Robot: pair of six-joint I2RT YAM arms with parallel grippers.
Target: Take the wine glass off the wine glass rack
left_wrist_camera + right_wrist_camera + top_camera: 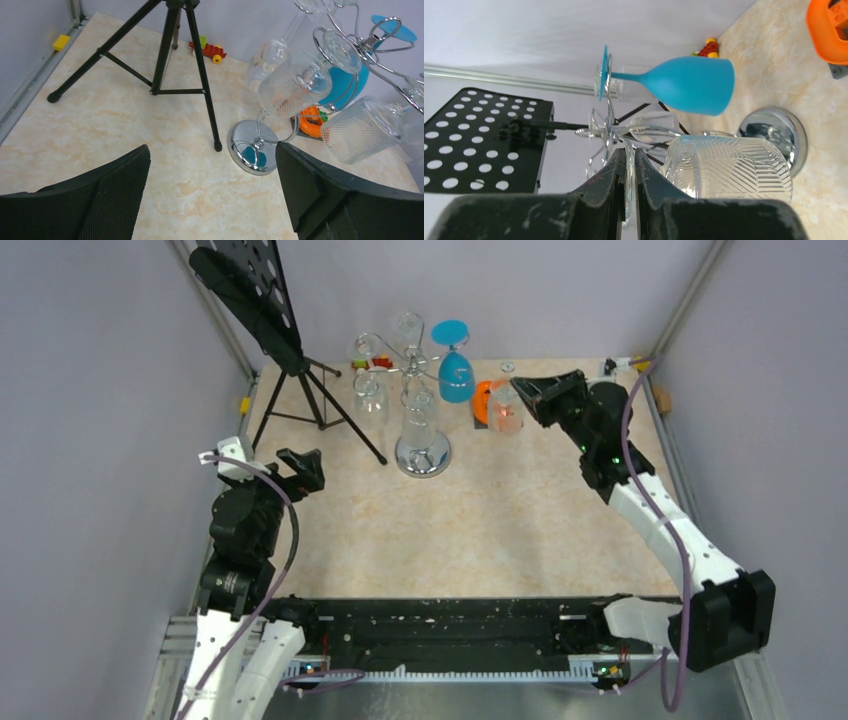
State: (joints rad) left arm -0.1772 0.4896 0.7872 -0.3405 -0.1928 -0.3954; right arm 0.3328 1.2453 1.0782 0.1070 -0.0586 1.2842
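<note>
right end effector (630,157): pinching the thin round foot of the clear ribbed wine glass (729,167), one black finger (606,192) on each side of the foot
clear ribbed wine glass: held in the air with its bowl pointing away from the fingers; in the top view it is to the right of the wine glass rack (421,400), just beside the blue wine glass (456,375) and in front of the orange object (483,400); whether it touches a hook cannot be told
wine glass rack: stands upright on the tabletop (500,520) near the back wall, with the round mirrored base (252,147) flat on the surface and the curled chrome arms on top
blue wine glass: hangs upside down from a rack arm, foot up and bowl down
other clear glasses (295,85): hang upside down from the rack arms on its left and near side
left end effector (212,200): spread wide, holding nothing, above the tabletop at the left, well apart from the rack
music stand (250,295): black tripod with a perforated plate, at the back left, one leg ending near the rack base
toy bricks (207,49): red, yellow and green, lying by the back wall behind the rack
</note>
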